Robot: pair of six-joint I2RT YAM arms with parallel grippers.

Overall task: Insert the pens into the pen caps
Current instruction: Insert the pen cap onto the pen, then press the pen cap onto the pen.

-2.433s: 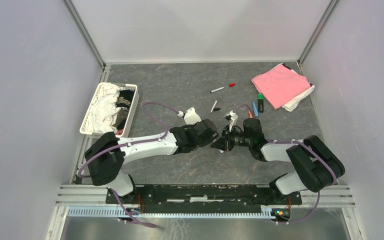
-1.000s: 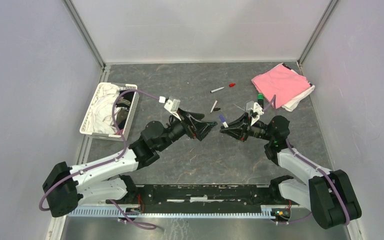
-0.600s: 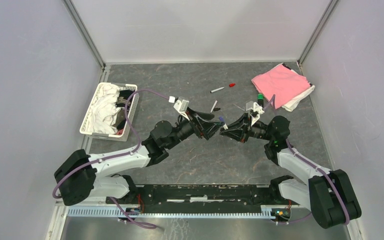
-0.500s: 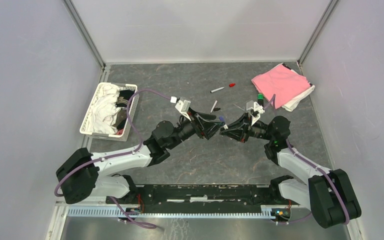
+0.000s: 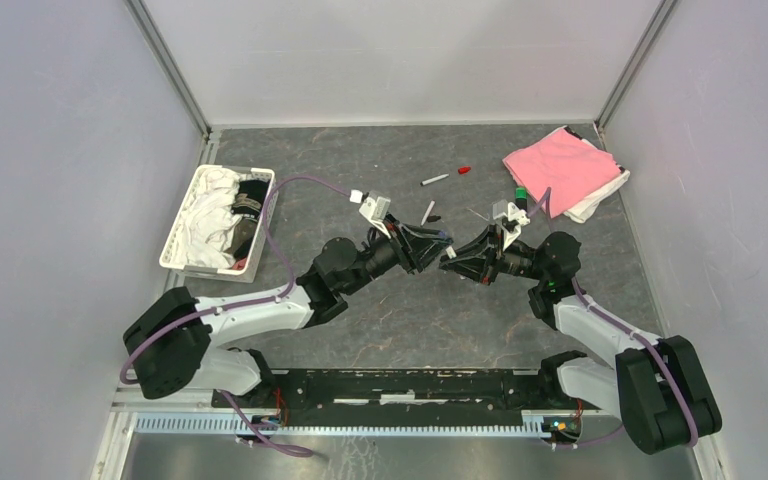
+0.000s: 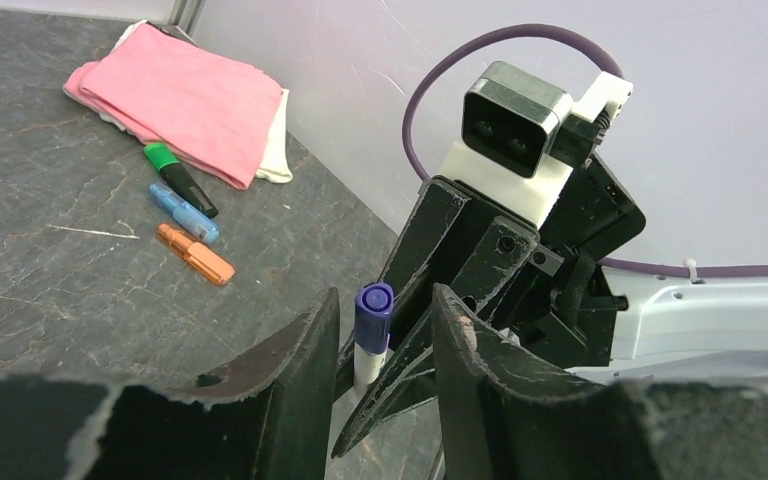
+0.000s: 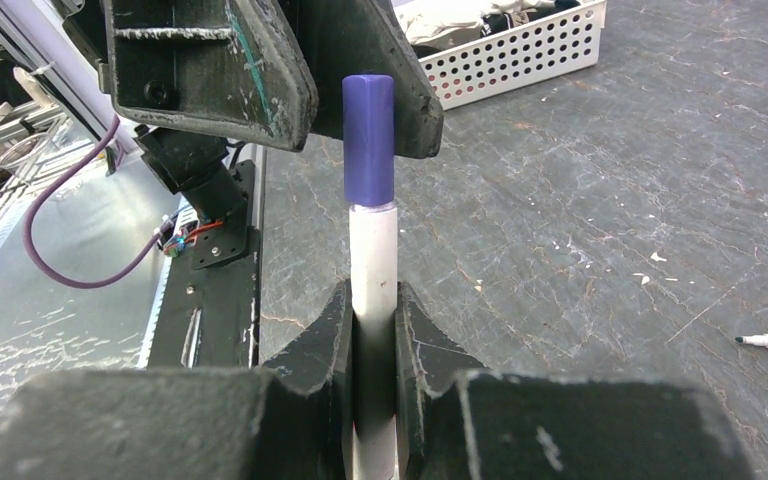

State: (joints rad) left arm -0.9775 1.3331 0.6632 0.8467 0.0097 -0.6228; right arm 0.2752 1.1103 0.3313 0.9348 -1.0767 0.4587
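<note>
So the non-task stuff: a white perforated basket sits on the dark grey marbled table, hard against its left edge. Inside the basket there's a crumpled white cloth on the left side and some dark garment on the right, with a bit of red showing at the near corner. Way across the table from the basket, by the right wall, a folded pink cloth lies on top of a white cloth. An aluminium corner post rises just behind the basket.
</note>
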